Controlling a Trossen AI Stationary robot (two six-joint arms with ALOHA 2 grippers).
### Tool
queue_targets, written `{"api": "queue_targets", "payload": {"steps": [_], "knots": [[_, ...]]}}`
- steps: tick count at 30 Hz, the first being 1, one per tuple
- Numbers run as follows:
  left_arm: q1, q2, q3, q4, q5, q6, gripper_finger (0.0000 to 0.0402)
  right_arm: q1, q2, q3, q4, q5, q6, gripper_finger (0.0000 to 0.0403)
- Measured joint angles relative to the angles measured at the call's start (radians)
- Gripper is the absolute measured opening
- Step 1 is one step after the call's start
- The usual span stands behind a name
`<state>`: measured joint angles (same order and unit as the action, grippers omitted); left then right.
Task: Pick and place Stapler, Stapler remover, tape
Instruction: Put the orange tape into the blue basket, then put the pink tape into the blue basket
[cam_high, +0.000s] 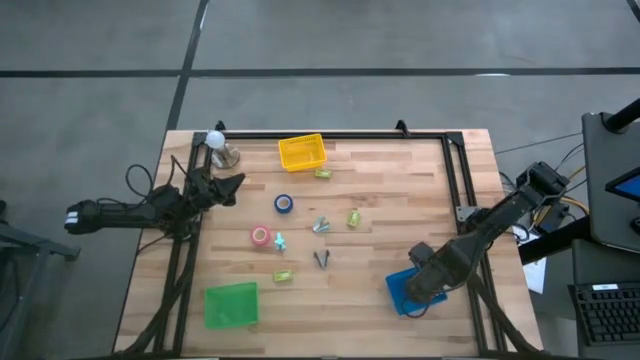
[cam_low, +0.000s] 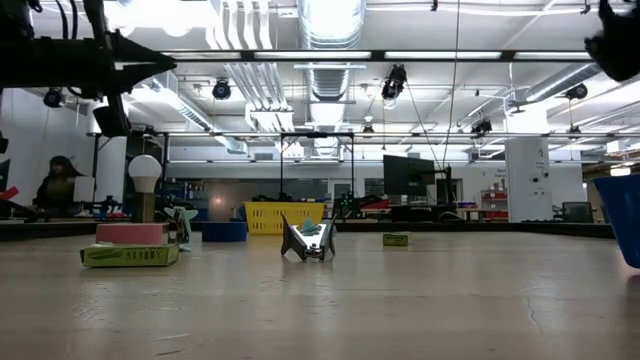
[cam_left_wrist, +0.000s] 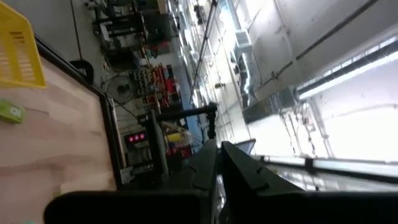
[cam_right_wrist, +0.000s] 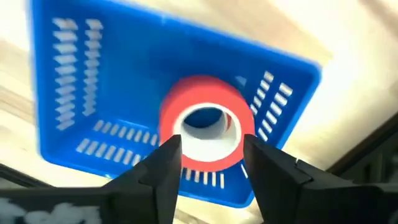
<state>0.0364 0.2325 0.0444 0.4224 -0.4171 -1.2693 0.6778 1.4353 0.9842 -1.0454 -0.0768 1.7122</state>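
While your right end effector (cam_right_wrist: 210, 158) hangs over the blue basket (cam_right_wrist: 93, 81) near the tabletop's (cam_high: 400, 200) right front corner, its fingers stand parted around a red tape roll (cam_right_wrist: 208, 127), so I judge the roll is being released. Risk: the smooth round ring could land on edge and roll, or catch on a finger and get dragged out. The basket is hard slotted plastic with low walls. Your left end effector (cam_high: 232, 186) waits closed and empty near the left rear of the tabletop. A blue tape roll (cam_high: 284, 204) and a pink one (cam_high: 260, 236) lie mid-tabletop, well apart from the basket.
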Motion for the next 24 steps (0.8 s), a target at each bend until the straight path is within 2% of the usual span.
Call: {"api": "queue_targets", "payload": {"steps": [3, 5, 8, 11, 15, 19, 24], "knots": [[0.0, 0.0, 0.002, -0.042, 0.054, -0.007, 0.0041, -0.002, 0.0, 0.053, -0.059, 0.068, 0.01, 0.0173], [0.0, 0.0, 0.017, -0.127, 0.106, -0.007, 0.0058, -0.002, 0.0, 0.086, -0.091, 0.12, 0.011, 0.0172], [0.0, 0.003, 0.073, -0.356, 0.172, 0.019, 0.0091, -0.002, 0.0, 0.122, -0.115, 0.222, 0.019, 0.0169], [0.001, 0.022, 0.144, -0.635, 0.183, 0.06, 0.0134, -0.017, 0.0, 0.141, -0.133, 0.309, 0.039, 0.0169], [0.001, 0.067, 0.236, -0.936, 0.202, 0.173, 0.0185, -0.045, 0.0, 0.152, -0.132, 0.334, 0.032, 0.0171], [0.0, 0.14, 0.284, -1.0, 0.259, 0.274, 0.0213, -0.063, 0.0, 0.153, -0.128, 0.337, 0.015, 0.0167], [-0.001, 0.27, 0.333, -1.0, 0.297, 0.37, 0.0218, -0.071, 0.0, 0.152, -0.127, 0.349, 0.006, 0.016]]}}
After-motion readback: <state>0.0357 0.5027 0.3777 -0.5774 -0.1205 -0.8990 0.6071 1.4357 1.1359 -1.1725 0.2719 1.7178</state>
